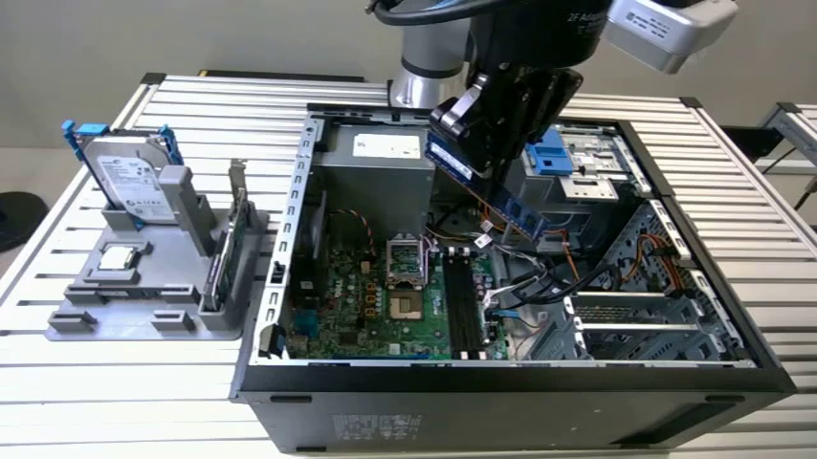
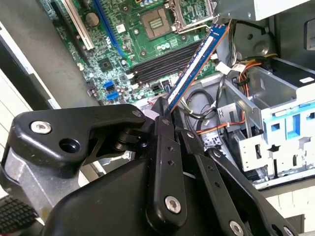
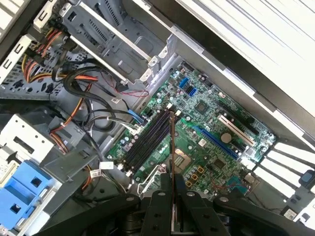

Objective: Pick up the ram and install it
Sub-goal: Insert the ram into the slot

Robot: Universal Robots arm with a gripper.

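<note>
Exterior view, item one: the ram (image 1: 496, 191), a slim blue-green circuit stick, is hanging tilted above the open computer case (image 1: 274, 287). It is touching nothing below and is sitting over the cable side of the interior. The gripper (image 1: 470, 134) is clamping it near the middle of its length, with the fingers pressed against its two flat faces. The lower end is pointing down toward the cables.

Handling, by judgement: it is looking light and stiff, but thin, and probably brittle under twisting. The chips and contact edge are likely the parts to spare. Gripping the faces near the middle is leaving a part free on each side. This hold near the middle would probably be steady under pressing force.

Second wrist view: the stick is running out from the fingertips toward the memory slots (image 2: 157, 61). These dark parallel rows are lying empty beside the processor socket (image 2: 155, 22).

Item two, case contents: the motherboard is lying flat on the floor of the case. A power supply (image 1: 377, 158) is sitting at the far end, loose cables (image 1: 549, 277) are trailing across the middle, and a blue bracket (image 1: 549, 153) is sitting in the drive bay.

Item three: a gray holder (image 1: 77, 320) is standing on the exterior view's left, well apart from the stick. It is carrying a hard drive (image 1: 128, 177) standing upright, a small square processor chip (image 1: 121, 256) lying flat, and a card (image 1: 224, 258) standing on edge.
</note>
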